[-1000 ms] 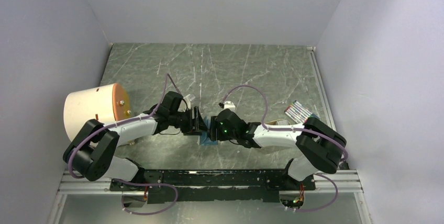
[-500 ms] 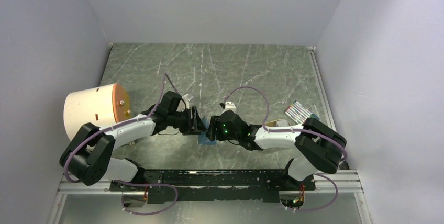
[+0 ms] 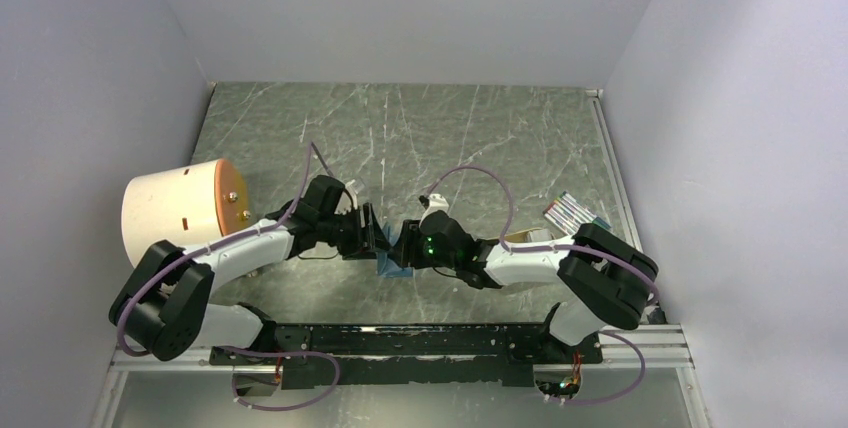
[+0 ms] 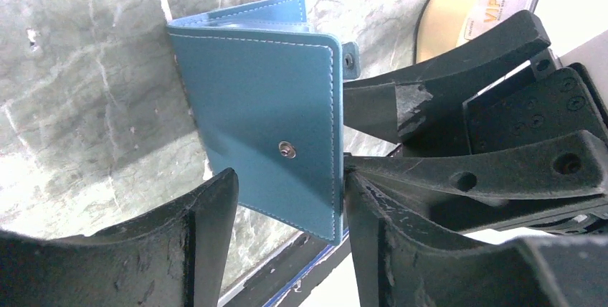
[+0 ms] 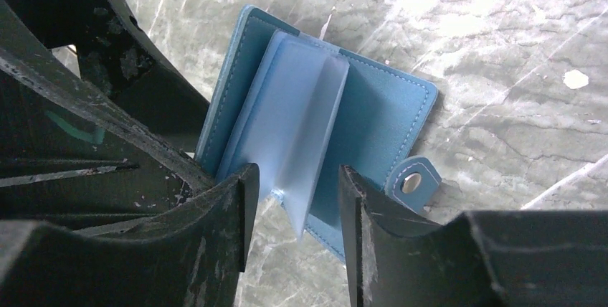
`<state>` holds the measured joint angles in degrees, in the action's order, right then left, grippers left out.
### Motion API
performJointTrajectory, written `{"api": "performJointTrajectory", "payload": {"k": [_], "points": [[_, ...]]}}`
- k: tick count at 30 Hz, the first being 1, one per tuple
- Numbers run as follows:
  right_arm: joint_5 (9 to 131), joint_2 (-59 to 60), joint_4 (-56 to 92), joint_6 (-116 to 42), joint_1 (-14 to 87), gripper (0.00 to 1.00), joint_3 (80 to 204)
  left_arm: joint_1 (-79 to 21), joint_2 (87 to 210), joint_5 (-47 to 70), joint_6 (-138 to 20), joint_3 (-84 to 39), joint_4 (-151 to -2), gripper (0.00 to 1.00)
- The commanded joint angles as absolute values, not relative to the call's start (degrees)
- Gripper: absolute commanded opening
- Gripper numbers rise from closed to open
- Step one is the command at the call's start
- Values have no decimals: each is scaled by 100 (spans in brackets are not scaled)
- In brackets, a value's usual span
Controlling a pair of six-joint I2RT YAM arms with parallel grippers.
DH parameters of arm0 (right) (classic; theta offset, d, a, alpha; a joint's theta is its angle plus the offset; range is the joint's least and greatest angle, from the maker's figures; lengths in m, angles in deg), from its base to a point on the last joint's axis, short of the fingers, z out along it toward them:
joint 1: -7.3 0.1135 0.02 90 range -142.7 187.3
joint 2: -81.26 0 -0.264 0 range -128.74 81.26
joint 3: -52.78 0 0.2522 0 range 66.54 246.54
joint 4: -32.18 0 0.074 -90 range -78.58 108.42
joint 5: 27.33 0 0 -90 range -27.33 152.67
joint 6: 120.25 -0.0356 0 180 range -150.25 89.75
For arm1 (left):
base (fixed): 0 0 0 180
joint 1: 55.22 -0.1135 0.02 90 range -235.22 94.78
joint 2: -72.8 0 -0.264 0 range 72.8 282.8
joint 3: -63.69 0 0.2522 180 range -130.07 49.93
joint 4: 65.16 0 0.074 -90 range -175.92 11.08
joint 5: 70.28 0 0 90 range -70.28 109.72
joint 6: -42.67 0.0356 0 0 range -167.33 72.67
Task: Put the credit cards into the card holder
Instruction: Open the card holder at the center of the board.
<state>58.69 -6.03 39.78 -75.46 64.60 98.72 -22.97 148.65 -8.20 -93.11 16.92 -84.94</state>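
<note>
1. The only writing I can read is "VIP", on a pale card (image 4: 498, 2) at 3 o'clock from the wallet (image 4: 258, 106). The print beside it is too small to read.
2. That card lies on a tan tray (image 4: 439, 31).
3. The wallet is teal with pale stitching. Its raised cover carries a metal snap stud (image 4: 287, 149), and a ringed tab (image 5: 412, 181) sticks out at 4 o'clock in my right wrist view.
4. It is open, with frosted clear sleeves (image 5: 287, 106) fanned inside.
5. It sits at 6 o'clock on the table (image 3: 450, 138), between my two grippers.
6. My left gripper (image 4: 287, 178) is part open astride the raised cover.
7. My right gripper (image 5: 297, 178) has its jaws apart astride one sleeve, not pinching it.
</note>
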Motion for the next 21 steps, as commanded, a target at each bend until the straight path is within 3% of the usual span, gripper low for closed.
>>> {"api": "performJointTrajectory", "payload": {"k": [1, 11, 21], "points": [[6048, -608, 4427, -7571, 6513, 47, 9953, -2325, 14730, -481, -9312, 1480, -8726, 61], [6126, -795, 4493, -7503, 6558, 39, 10100, -2323, 14659, 283, -9091, 1014, -9488, 52], [6059, -932, 4273, -7371, 6626, 33, 10358, -2329, 14983, 534, -8680, 615, -9897, 53]]}}
